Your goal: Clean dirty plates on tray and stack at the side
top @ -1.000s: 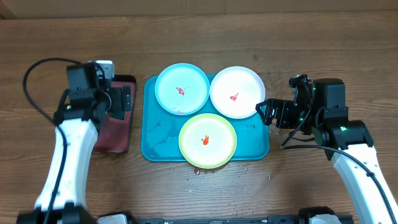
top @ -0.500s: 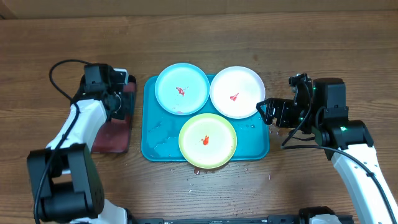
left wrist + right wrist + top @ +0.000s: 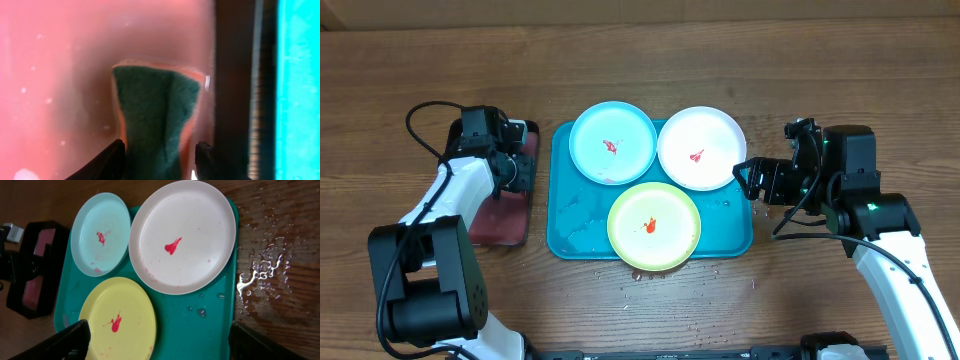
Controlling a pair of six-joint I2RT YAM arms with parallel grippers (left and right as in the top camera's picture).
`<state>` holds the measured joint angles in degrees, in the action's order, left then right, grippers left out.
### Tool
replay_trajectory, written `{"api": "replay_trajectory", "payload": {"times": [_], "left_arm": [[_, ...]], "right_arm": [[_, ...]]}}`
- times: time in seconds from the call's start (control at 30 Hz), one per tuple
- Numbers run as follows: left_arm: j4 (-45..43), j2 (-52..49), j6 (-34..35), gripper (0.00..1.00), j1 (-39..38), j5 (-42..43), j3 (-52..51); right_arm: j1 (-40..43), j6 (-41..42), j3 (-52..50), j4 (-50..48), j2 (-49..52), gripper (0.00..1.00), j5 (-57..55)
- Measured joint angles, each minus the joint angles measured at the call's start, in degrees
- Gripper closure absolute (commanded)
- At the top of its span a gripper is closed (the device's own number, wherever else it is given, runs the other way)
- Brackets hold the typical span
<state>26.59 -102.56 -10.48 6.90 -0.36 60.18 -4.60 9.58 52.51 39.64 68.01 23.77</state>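
Nothing is clean yet: three smeared plates [image 3: 654,222] lie on the tray [image 3: 570,225], none stacked. My left gripper [image 3: 160,152] is closing around the sponge [image 3: 150,100]; my right gripper [image 3: 748,183] hangs spread wide, right of the tray.

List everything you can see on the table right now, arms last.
turquoise tray: one, turquoise-blue, middle of the table
light blue plate: one, red smear, back left of the turquoise tray
white plate: one, red smear, back right of the turquoise tray
yellow-green plate: one, red smear, front of the turquoise tray
pinkish tray: one, black-rimmed, left of the turquoise tray
sponge: one, dark green with an orange edge, in the pinkish tray
water droplets: many, clear, on the wood right of the turquoise tray
table: one, brown wood
left gripper: one, black, part open around the sponge
right gripper: one, black, open, at the turquoise tray's right edge
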Motion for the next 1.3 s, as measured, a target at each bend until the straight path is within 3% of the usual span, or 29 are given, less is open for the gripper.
{"api": "replay_trajectory", "payload": {"times": [0.27,0.47,0.5,0.9,1.3], "left_arm": [[0.17,-0.26,1.40,0.59,0.00,-1.68,0.00],[0.17,-0.33,2.01,0.94,0.00,-1.88,0.00],[0.20,-0.35,2.12,0.96,0.00,-1.86,0.00],[5.60,1.03,5.92,0.96,0.02,-0.07,0.17],[10.49,16.98,7.39,0.96,4.79,10.75,0.17]], "right_arm": [[0.00,-0.02,0.00,0.00,0.00,0.11,0.00],[0.00,-0.02,0.00,0.02,0.00,0.11,0.00],[0.00,-0.02,0.00,0.02,0.00,0.11,-0.02],[-0.07,-0.33,0.00,2.03,0.00,0.11,0.00],[-5.84,-2.80,0.00,3.50,1.44,0.10,-0.02]]}}
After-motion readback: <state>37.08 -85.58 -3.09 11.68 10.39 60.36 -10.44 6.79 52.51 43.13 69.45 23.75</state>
